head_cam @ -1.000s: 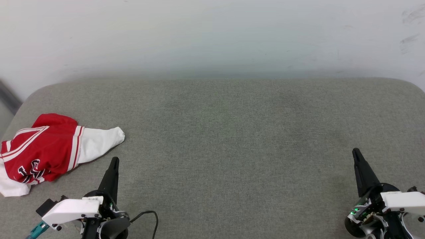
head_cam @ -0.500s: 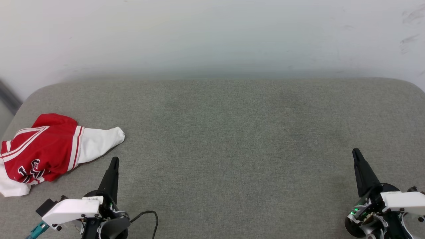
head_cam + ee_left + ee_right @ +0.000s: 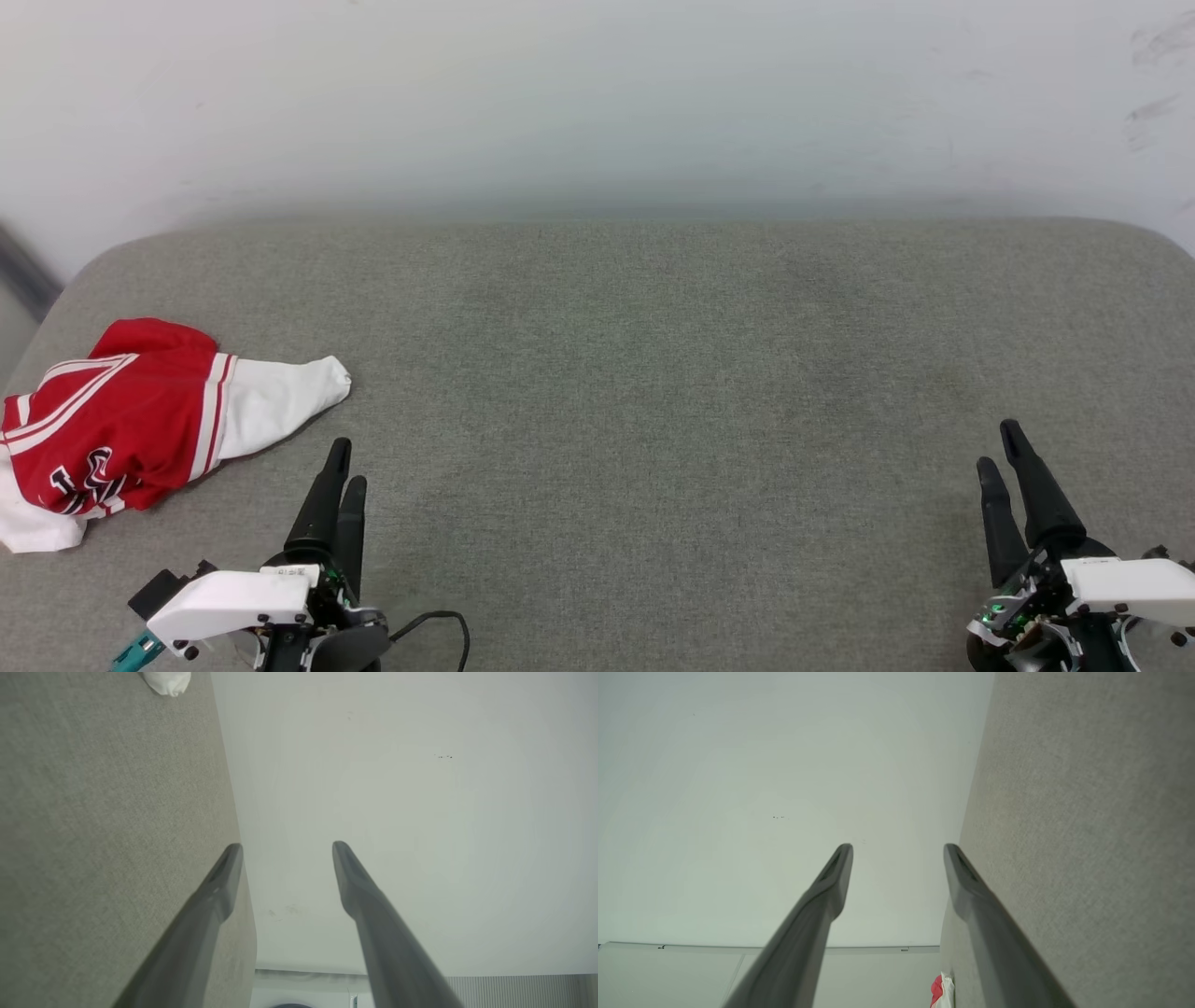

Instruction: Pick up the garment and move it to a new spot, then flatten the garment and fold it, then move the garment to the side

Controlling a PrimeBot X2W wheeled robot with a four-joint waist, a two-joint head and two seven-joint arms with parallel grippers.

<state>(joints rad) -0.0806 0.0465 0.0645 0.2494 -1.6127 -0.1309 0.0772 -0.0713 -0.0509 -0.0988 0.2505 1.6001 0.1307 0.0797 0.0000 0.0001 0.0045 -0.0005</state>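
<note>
We are seeing the task barely starting: the garment (image 3: 121,439) is lying crumpled at 9 o'clock on the grey bench (image 3: 653,373), untouched, so we are judging that pickup, moving, flattening, folding and setting aside are all left to do. The left gripper (image 3: 348,462) is hovering near the garment, at its 5 o'clock, apart from it. The right gripper (image 3: 996,446) is waiting well apart at 4 o'clock. Both are holding nothing, jaws spread. Against the earlier frame, both pairs of jaws are now standing open where they were pressed together, and the garment is lying unchanged.
</note>
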